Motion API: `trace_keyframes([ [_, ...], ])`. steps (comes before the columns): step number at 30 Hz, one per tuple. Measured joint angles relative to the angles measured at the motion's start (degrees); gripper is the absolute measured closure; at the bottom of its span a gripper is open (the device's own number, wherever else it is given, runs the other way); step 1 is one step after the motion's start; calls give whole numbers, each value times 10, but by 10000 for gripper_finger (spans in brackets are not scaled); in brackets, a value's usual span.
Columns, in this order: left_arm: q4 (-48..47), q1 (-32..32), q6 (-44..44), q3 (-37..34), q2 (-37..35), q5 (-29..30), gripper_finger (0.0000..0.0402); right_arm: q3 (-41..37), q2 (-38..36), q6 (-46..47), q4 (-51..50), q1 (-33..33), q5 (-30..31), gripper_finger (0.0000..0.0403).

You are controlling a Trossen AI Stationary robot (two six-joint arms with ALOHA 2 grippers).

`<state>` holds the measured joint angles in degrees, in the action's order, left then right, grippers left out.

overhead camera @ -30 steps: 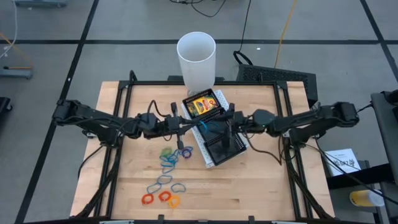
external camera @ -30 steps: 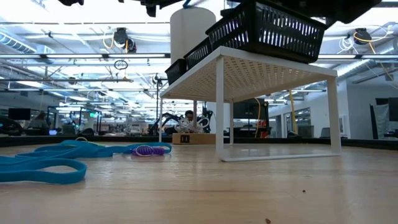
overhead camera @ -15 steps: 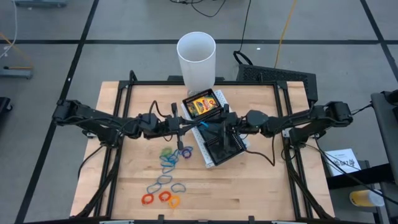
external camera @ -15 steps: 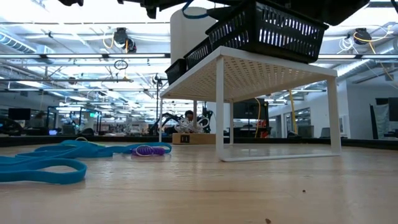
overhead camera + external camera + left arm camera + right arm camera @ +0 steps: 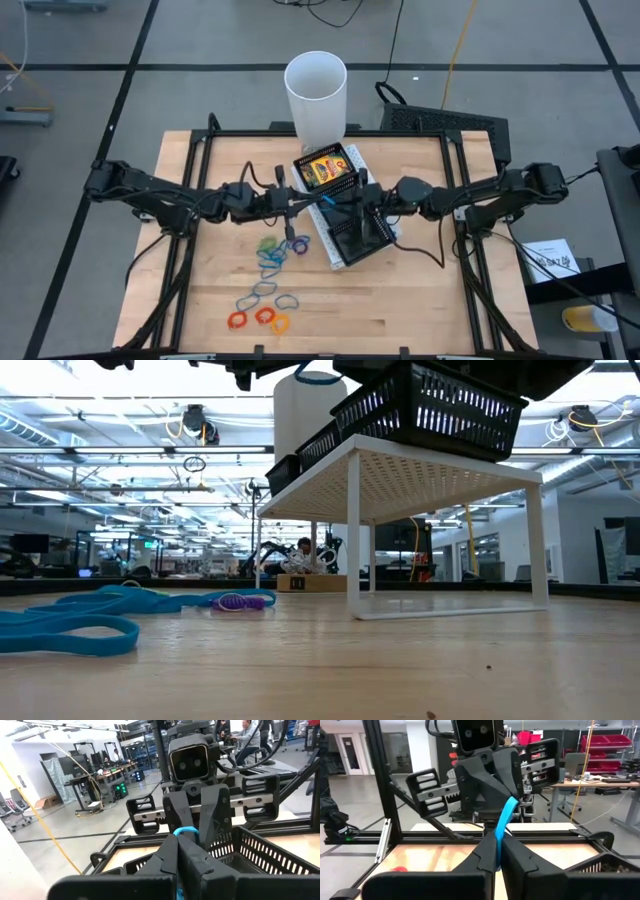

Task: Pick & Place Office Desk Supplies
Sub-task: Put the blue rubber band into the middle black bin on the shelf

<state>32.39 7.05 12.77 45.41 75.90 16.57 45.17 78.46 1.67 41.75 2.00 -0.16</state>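
A blue rubber band [image 5: 504, 817] hangs in the air between my two grippers, above the black mesh tray [image 5: 362, 238]. My left gripper [image 5: 316, 201] reaches in from the table's left and is shut on the band. My right gripper [image 5: 352, 200] faces it from the right, also shut on the band. Yellow-and-green crayon boxes [image 5: 325, 168] lie in the tray's far compartment. More rubber bands [image 5: 272, 256] lie loose on the table left of the tray, in blue, green, purple, grey, red and orange. My left gripper pinches one end of the blue band [image 5: 183, 833] between its two fingers, coming level from the table's left; a small loop of band stands out past the fingertips. The band is lifted clear of tray and table. My right gripper pinches the band's other end [image 5: 498, 836] between its two fingers, coming level from the table's right. From there the band runs as a straight flat strip to the left gripper's fingers [image 5: 512, 775], clear of the tray below.
The tray sits on a white perforated riser [image 5: 420, 465] in the middle of the table. A tall white cup [image 5: 316, 95] stands behind it at the far edge. Bare wood lies near the front edge and at the right.
My right gripper has moved toward the table's left, up to the left gripper, and has shut on the blue band that the left gripper holds. The left gripper has kept still.
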Motion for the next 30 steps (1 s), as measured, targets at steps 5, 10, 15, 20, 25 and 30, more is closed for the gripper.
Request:
trace_keyframes([
  [5, -10, 4, -35, 0, -7, 61, 344, 0, -5, -2, -18, 0, -1, 399],
  [10, -66, 25, -43, 0, -47, 125, 256, 0, -45, -7, -96, -3, 0, 400],
  [15, -164, 48, -36, 0, -102, 137, 193, 0, -101, -5, -222, -3, 1, 401],
  [20, -230, 54, -117, 0, -123, 136, 168, 0, -133, -7, -297, -3, 20, 402],
  [25, -241, 54, -140, 0, -112, 135, 165, 0, -137, -9, -322, -7, 48, 395],
  [30, -246, 53, -146, 0, -100, 135, 165, 0, -136, -9, -329, -9, 49, 352],
])
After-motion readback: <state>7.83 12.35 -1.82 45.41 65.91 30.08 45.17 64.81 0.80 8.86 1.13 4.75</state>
